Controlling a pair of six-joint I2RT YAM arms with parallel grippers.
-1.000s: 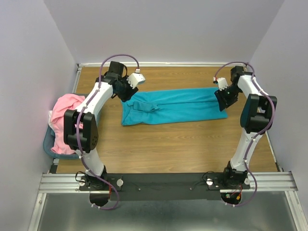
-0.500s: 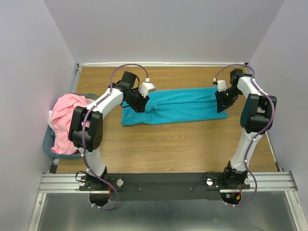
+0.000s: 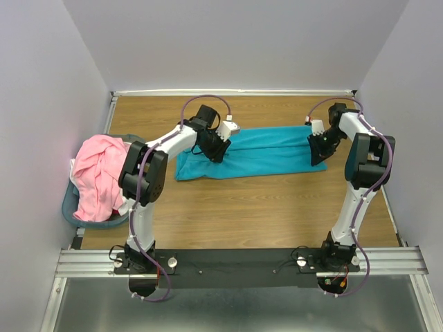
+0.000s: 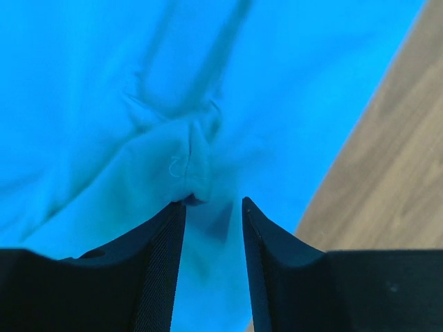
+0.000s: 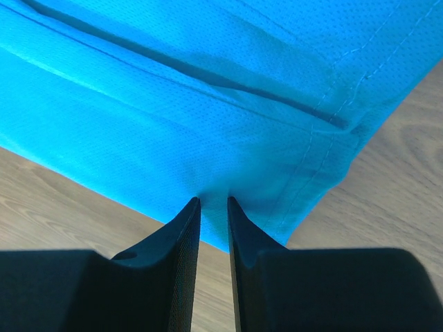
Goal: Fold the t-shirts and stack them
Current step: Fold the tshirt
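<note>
R gripper point(image 5: 213, 200) part open at teal tee point(image 3: 270, 150); L gripper point(image 4: 213, 203) unclear.

Teal t-shirt point(image 3: 266, 149) on table point(image 3: 242, 204), left claw point(image 3: 215, 153) and right claw point(image 3: 317, 155) down on it

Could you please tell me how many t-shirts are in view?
2. The teal t-shirt lies folded into a long strip on the table; the pink t-shirt is heaped in the basket at the left edge. More may be hidden beneath it.
</note>
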